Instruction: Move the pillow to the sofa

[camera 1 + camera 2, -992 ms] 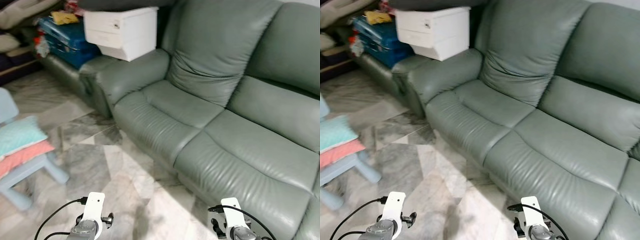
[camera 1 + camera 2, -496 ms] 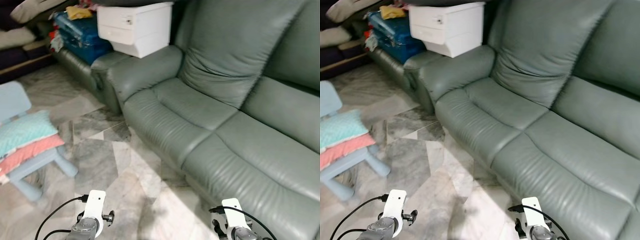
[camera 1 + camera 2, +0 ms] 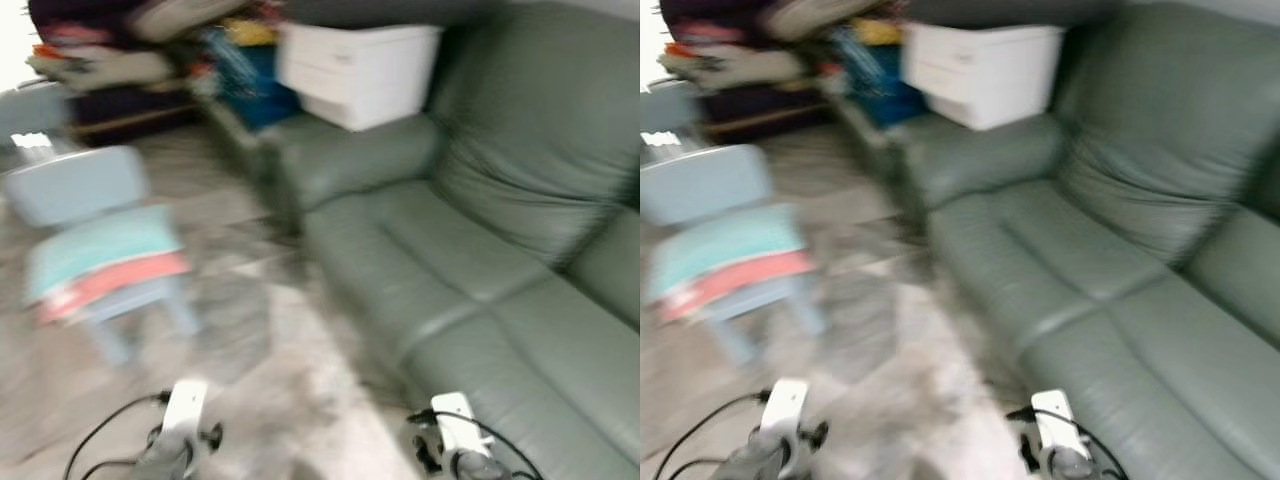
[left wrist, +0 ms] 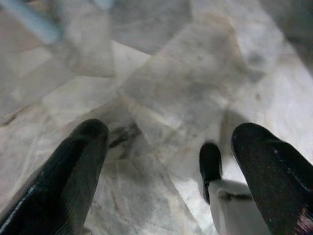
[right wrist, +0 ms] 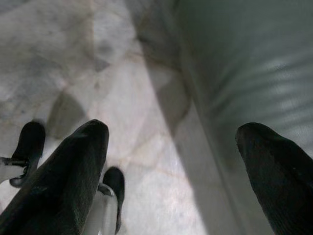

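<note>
A teal pillow (image 3: 105, 240) lies on top of a coral pillow (image 3: 110, 284) on a small light-blue chair (image 3: 85, 190) at the left. The grey-green leather sofa (image 3: 480, 250) fills the right side. Both arms hang low at the bottom edge, far from the pillows. My left gripper (image 4: 171, 171) is open over the marble floor, with nothing between its fingers (image 4: 63, 181). My right gripper (image 5: 171, 171) is open too, above the floor beside the sofa's front. The eye views are blurred.
A white drawer box (image 3: 360, 70) sits on the sofa's armrest. Behind it are blue bags (image 3: 245, 75) and piled clutter (image 3: 110, 60) on other sofas. Marble floor (image 3: 270, 380) lies between the chair and the sofa.
The whole picture has shifted right and blurred: the camera has turned left, bringing the chair with the pillows nearer the middle. The arms still hang low.
</note>
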